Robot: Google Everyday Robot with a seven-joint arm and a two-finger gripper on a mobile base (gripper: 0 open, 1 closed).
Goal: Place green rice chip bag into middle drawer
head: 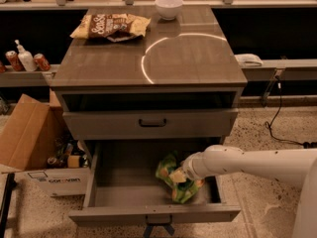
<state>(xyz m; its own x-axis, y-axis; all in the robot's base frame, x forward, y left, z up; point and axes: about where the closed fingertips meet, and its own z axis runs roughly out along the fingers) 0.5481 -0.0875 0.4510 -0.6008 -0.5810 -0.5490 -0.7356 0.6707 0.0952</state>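
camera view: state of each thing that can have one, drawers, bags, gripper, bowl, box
middle drawer: pulled open, green bag inside
green rice chip bag: crumpled, lying at the drawer's right side
gripper: down in the open drawer, at the bag
handle drawer: shut
tan chip bag: lying flat on the cabinet top
white bowl: upright, at the back of the top
cardboard box: flaps open, on the floor

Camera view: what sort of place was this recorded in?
Probably a robot test lab, not a home: a lone grey drawer cabinet on speckled floor, a cardboard box of supplies beside it, a loose cable nearby. The gripper is down in the open drawer at the green rice chip bag.
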